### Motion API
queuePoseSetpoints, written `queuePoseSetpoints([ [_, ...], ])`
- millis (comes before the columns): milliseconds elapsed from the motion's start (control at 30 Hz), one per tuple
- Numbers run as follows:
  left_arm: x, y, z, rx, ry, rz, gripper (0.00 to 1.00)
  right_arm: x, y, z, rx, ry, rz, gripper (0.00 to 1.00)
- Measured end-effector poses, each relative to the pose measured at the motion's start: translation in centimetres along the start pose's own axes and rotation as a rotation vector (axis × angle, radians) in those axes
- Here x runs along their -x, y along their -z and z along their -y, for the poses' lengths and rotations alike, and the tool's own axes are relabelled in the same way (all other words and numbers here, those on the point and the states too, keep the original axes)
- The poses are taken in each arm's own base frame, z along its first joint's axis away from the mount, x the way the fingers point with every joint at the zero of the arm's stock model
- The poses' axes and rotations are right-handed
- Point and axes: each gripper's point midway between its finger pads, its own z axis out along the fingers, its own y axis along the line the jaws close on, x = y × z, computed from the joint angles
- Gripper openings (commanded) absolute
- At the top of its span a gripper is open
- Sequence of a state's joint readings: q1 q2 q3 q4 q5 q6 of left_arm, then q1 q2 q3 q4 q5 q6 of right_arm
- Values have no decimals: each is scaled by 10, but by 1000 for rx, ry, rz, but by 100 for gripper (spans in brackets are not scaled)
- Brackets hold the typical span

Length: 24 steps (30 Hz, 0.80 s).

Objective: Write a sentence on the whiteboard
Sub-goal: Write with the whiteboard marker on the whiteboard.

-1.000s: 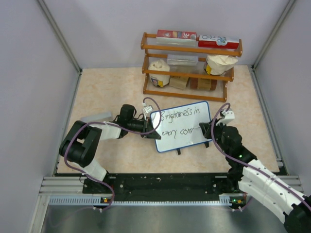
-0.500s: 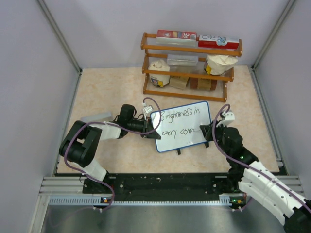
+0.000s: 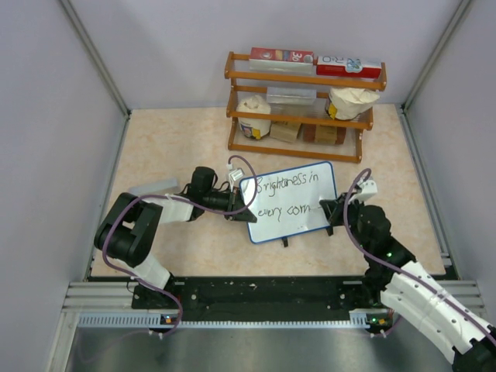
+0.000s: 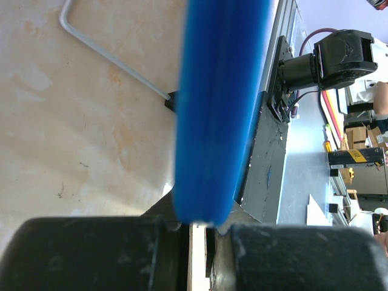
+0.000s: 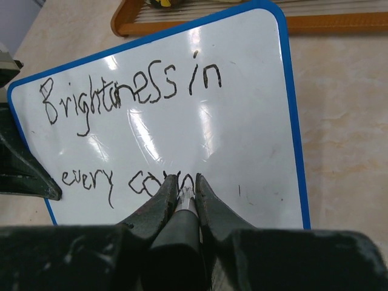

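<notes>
Whiteboard (image 3: 288, 201) stands near the middle of the desk (image 3: 174, 147), propped at a tilt on small black feet, with its blue rim facing both arms. Left gripper (image 3: 235, 211) is pinched onto the left edge of the board; the left wrist view shows the blue rim caught between the two fingers (image 4: 91, 251). Right gripper (image 5: 183, 182) is pressed together around a dark marker (image 5: 182, 212), whose tip meets the board at the end of the lower line. The sentence (image 5: 130, 91) reads "Brightness in" on the upper line and "every co" plus one or two further letters below, partly hidden by the fingers. A wooden rack (image 3: 306, 80) stands at the far side of the desk, close behind the board. Its top tier carries two flat cartons, a red and grey one (image 3: 281, 56) and a red and white one (image 3: 349, 65). Lower tiers hold a grey packet (image 3: 291, 94), a white tub (image 3: 253, 116), a crumpled pale bag (image 3: 350, 99) and brown boxes (image 3: 285, 130)
</notes>
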<state>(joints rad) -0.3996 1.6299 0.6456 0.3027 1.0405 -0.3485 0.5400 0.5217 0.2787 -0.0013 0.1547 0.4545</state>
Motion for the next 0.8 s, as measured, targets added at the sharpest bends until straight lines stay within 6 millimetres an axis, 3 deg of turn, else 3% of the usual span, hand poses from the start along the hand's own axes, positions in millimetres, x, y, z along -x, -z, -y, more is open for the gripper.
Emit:
queuePoseSetpoints([
  [267, 0, 0, 0, 0, 0, 0, 0, 23, -2, -9, 10, 9, 45, 0],
  [800, 0, 0, 0, 0, 0, 0, 0, 12, -10, -1, -21, 15, 8, 0],
])
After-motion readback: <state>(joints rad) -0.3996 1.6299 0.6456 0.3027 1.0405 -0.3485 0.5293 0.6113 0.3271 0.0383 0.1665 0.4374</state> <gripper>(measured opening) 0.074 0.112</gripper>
